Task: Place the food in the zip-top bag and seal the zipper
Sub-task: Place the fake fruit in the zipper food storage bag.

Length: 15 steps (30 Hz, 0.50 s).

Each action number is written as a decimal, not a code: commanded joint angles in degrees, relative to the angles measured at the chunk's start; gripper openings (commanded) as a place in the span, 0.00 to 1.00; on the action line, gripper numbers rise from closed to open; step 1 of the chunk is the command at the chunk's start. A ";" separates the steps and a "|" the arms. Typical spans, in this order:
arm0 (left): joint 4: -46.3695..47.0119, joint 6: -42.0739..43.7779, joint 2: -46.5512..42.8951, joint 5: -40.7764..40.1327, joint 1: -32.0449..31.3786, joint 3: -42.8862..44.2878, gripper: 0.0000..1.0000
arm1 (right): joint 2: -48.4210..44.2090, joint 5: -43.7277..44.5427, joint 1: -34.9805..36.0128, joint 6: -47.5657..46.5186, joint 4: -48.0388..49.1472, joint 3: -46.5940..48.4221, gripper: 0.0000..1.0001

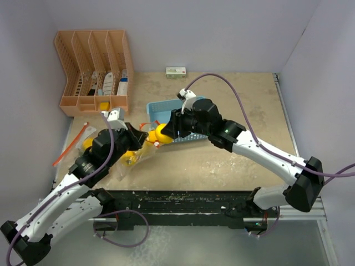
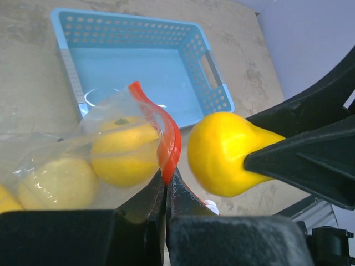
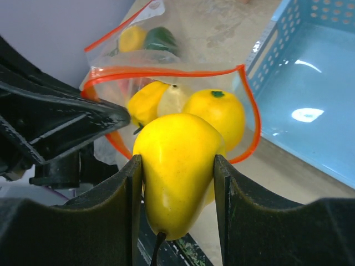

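One pear [image 3: 176, 172], one bag [image 3: 166, 71]

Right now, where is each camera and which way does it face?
Top external: above and behind, looking down on the table; both arms show.
Left wrist: on the left gripper, facing the basket; its fingers pinch the bag.
Right wrist: on the right gripper, facing the bag's mouth; its fingers hold the pear.
Both wrist views share pear and bag.

Overhead view looks down; wrist views, close, share the bag [image 2: 105, 119], seemingly opposed.
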 commanded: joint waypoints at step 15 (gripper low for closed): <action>20.17 -2.52 3.48 17.01 0.00 0.71 0.00 | 4.39 1.92 0.82 1.57 6.07 3.63 0.06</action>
